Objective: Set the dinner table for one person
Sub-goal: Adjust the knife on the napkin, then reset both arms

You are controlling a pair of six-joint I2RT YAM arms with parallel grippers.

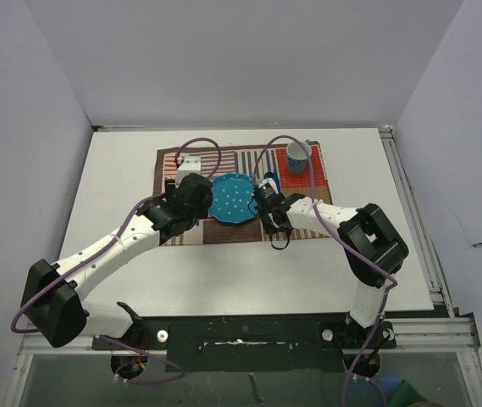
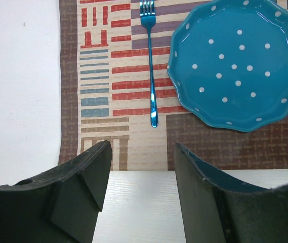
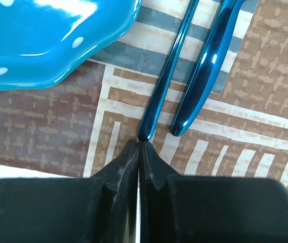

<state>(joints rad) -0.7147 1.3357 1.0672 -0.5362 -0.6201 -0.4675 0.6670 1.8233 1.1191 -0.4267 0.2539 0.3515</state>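
The dinner table is a white top carrying a striped patchwork mat. A blue polka-dot plate lies mid-mat, and a blue cup stands at the mat's far right corner. In the left wrist view a blue fork lies left of the plate. My left gripper hovers open and empty over the mat's near edge. Right of the plate, two blue cutlery handles lie side by side. My right gripper is shut, its tips touching the left handle's end.
Grey walls enclose the table on three sides. Aluminium rails run along the right and near edges. Both arms reach over the mat, the left gripper left of the plate and the right gripper to its right.
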